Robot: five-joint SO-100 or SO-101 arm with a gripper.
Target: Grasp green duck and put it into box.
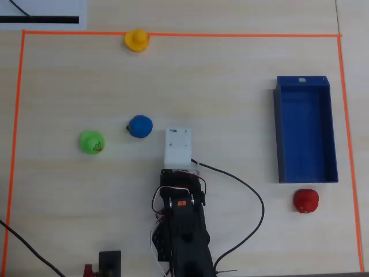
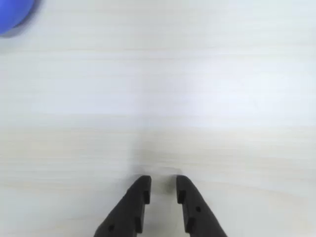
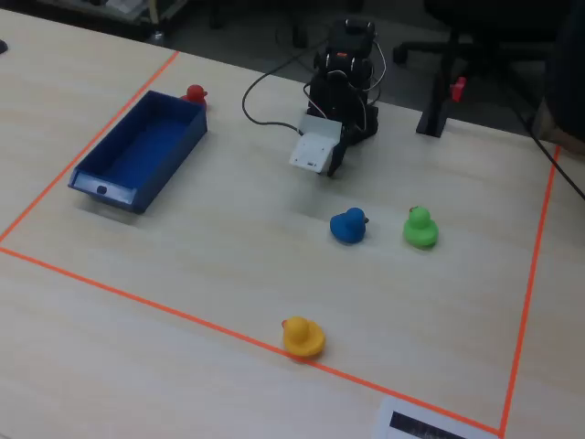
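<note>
The green duck (image 1: 91,142) sits on the table left of the arm in the overhead view, and right of the blue duck in the fixed view (image 3: 420,229). The dark-blue box (image 1: 276,133) lies empty at the right, and at the left in the fixed view (image 3: 101,190). My gripper (image 2: 163,183) hangs low over bare table with a narrow gap between its black fingers and nothing in it. In the overhead view it is hidden under the white wrist housing (image 1: 177,147), well right of the green duck. The green duck is out of the wrist view.
A blue duck (image 1: 139,126) stands between the green duck and the arm; its edge shows in the wrist view (image 2: 12,15). A yellow duck (image 1: 136,40) sits on the far orange tape line (image 1: 230,35). A red duck (image 1: 305,201) sits by the box's near end.
</note>
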